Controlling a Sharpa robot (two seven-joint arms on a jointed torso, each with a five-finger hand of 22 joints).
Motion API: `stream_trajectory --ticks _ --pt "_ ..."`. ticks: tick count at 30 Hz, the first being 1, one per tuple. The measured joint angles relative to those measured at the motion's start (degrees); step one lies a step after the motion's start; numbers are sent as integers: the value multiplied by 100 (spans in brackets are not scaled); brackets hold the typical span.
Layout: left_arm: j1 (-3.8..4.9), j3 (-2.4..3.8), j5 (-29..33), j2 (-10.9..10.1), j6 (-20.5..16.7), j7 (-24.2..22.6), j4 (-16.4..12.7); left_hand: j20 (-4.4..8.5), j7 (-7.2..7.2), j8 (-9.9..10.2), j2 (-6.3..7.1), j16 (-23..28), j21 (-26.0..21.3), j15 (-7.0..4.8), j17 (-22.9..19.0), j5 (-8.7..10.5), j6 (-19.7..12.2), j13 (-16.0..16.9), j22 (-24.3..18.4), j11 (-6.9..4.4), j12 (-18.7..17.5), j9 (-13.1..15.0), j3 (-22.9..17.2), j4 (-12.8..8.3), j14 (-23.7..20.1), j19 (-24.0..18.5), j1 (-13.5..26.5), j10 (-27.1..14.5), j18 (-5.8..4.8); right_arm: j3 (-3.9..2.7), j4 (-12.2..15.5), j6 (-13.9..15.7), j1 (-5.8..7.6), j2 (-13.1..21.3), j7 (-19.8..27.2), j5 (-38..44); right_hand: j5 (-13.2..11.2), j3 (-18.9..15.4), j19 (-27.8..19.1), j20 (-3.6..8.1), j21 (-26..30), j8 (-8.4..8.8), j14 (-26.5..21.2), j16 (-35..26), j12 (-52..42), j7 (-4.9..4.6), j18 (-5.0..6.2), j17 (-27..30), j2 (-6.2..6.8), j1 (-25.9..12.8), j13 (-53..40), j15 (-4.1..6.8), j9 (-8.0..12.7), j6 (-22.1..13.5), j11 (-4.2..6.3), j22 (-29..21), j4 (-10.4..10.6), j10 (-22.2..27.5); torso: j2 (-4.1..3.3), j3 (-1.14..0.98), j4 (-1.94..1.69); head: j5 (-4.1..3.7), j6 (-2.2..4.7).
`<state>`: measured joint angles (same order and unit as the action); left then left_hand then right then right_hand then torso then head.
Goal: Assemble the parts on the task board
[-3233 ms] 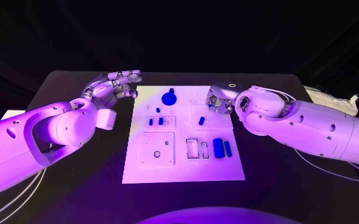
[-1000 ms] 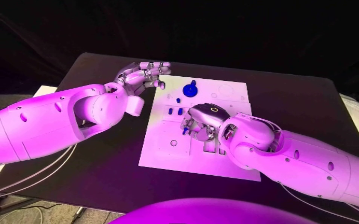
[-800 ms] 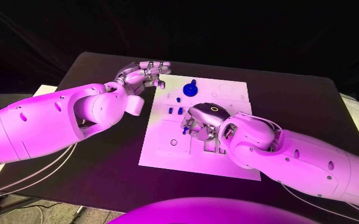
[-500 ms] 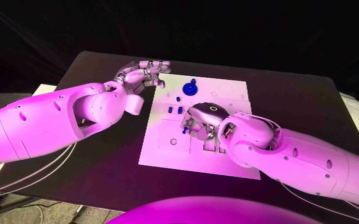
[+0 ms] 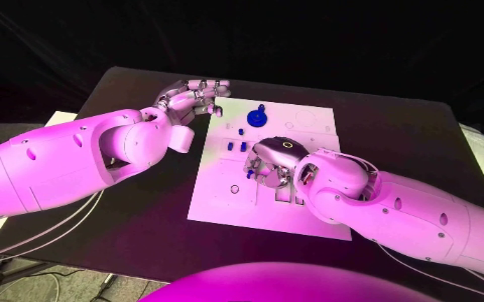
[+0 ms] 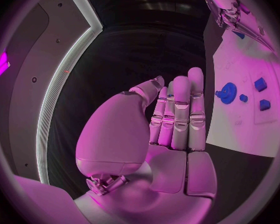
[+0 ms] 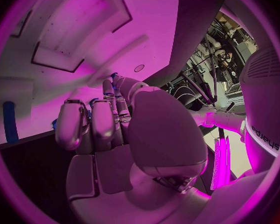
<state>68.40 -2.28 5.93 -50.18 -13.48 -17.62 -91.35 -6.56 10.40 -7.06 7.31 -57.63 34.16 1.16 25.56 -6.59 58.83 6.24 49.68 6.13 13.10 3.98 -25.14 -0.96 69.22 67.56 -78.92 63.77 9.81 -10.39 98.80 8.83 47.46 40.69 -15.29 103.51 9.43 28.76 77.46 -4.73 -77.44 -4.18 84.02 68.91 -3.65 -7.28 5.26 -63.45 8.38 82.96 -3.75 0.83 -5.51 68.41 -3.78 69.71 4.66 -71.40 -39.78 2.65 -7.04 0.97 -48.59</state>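
Board (image 5: pixel 227 207), white, lies in the middle of the black table (image 5: pixel 403 134). The right hand (image 5: pixel 271 169) is down over its centre, fingers curled; a small blue piece (image 5: pixel 249 174) sits at its fingertips, but I cannot tell whether the hand grips it. The left hand (image 5: pixel 191 99) hovers at the board's eleven o'clock corner, fingers straight and together, holding nothing. A round blue knob (image 5: pixel 256 117) stands at the board's twelve o'clock, with two small blue blocks (image 5: pixel 236 147) just toward nine o'clock of the right hand. A long blue bar (image 7: pixel 8 121) lies by the right hand's fingers.
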Motion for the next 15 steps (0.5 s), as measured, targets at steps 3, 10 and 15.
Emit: stream_trajectory --ticks 3,10,15 --pt "0 0 0 1 1 1 0 0 0 0 0 0 0 0 0 0 0 0 0 0 0 0 0 0 0 0 0 0 0 17 -24 -1 5 -22 -12 4 2 -9 -8 -8 0 29 0 0 -11 -58 0 0 6 -100 3 0 0 -83 -47 -12 -9 93 0 1 2 1 -2" --pt "-1 0 0 4 4 6 0 0 0 0 0 0 0 0 0 0 0 0 -1 0 0 0 0 0 0 0 0 0 -1 68 -73 23 16 -55 -28 12 54 -156 -126 -126 86 50 8 -62 -30 -115 1 155 164 -312 -29 -74 67 -365 -88 -179 14 430 1 1 -1 -4 -13" --pt "-1 0 0 4 7 12 6 0 0 0 0 0 0 1 1 0 0 0 -6 0 0 0 0 0 0 0 0 0 0 93 -81 104 13 -67 -28 11 -14 -333 -383 -196 367 51 3 -329 -23 -182 1 466 217 -365 18 -129 147 -712 -114 -576 -15 845 4 1 -4 -4 -20"
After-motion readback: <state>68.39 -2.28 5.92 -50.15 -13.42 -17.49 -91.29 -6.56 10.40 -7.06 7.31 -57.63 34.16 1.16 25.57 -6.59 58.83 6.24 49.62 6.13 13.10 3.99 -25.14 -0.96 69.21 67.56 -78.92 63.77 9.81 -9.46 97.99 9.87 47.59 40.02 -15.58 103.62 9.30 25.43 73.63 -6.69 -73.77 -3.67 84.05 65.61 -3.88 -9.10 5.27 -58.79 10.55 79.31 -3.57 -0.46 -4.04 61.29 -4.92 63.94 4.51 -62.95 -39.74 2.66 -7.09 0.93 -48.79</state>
